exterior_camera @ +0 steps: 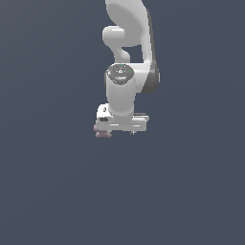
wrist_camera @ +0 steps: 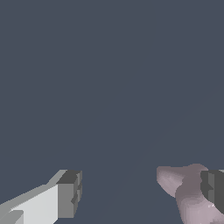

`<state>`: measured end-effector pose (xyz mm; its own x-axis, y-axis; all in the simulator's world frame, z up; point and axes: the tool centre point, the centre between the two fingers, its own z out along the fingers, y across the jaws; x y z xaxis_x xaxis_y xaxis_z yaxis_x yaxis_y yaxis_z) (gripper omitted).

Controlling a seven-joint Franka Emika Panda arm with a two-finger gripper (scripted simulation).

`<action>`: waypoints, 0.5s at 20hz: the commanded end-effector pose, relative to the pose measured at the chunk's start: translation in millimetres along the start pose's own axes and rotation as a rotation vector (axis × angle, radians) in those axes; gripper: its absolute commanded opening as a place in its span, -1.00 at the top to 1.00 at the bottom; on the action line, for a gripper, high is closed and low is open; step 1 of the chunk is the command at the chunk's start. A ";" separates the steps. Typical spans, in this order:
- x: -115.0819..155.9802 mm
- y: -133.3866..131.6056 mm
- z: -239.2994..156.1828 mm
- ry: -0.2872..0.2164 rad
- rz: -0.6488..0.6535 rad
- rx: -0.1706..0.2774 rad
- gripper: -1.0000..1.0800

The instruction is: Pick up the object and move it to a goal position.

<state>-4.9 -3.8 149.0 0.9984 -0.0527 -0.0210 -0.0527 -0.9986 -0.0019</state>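
Note:
The object [exterior_camera: 102,132] is a small pale pinkish-mauve lumpy blob. In the exterior view it sits just under the end of the white gripper hand that lies toward the exterior view's left. My gripper [exterior_camera: 119,129] points down over the dark floor. In the wrist view the gripper [wrist_camera: 140,194] is open wide. The object [wrist_camera: 183,192] lies mostly outside the gap, under one dark finger pad [wrist_camera: 213,189]. The other finger [wrist_camera: 68,194] is far from it. I cannot tell whether the pad touches the object.
A flat, dark blue-grey floor [exterior_camera: 191,191] fills both views. The white arm [exterior_camera: 127,43] rises above the gripper in the exterior view. No other objects or goal marker show.

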 end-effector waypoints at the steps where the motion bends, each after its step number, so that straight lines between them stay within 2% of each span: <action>1: 0.0 0.0 0.0 0.000 0.000 0.000 -0.92; 10: -2.2 9.0 -10.4 0.000 -0.004 -0.006 -0.92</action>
<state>-6.8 -11.2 157.9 0.9986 -0.0492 -0.0206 -0.0492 -0.9988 0.0031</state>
